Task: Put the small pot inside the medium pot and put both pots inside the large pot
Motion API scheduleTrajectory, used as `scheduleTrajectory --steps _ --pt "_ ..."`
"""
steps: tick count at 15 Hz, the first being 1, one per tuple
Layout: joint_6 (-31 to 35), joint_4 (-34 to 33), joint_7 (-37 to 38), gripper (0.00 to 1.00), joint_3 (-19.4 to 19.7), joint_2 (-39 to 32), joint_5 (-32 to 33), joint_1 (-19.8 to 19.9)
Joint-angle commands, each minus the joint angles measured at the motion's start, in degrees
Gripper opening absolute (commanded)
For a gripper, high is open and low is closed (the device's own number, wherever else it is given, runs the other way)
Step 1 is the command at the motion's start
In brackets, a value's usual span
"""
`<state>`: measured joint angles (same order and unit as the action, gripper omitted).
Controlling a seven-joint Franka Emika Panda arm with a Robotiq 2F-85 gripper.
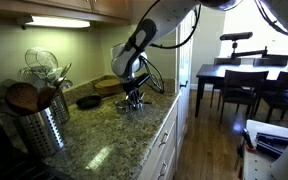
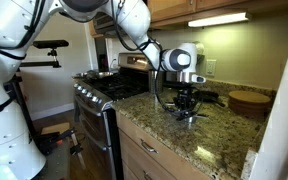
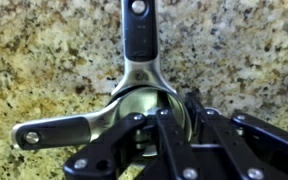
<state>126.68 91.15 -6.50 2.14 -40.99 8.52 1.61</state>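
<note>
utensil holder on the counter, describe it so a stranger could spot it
Start at the speckled granite counter and go to its near end, away from the robot arm. The utensil holder stands there: the front one of two tall steel cylinders, stuffed with wooden spoons.

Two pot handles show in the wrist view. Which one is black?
The handle pointing up the frame is black; the handle pointing left is black too.

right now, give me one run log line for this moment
target: silver pot | jaws: at its rim, grip unclear | handles: two in wrist view | surface: granite counter
</note>
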Motion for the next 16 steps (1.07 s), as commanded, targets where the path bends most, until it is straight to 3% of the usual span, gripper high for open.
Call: scheduleTrajectory --steps 1,16 --pt "-1.1 -0.5 -1.0 0.05 -0.1 0.1 0.2 0.1" --pt "-2.0 0.1 0.3 0.07 1.2 2.6 1.3 -0.3"
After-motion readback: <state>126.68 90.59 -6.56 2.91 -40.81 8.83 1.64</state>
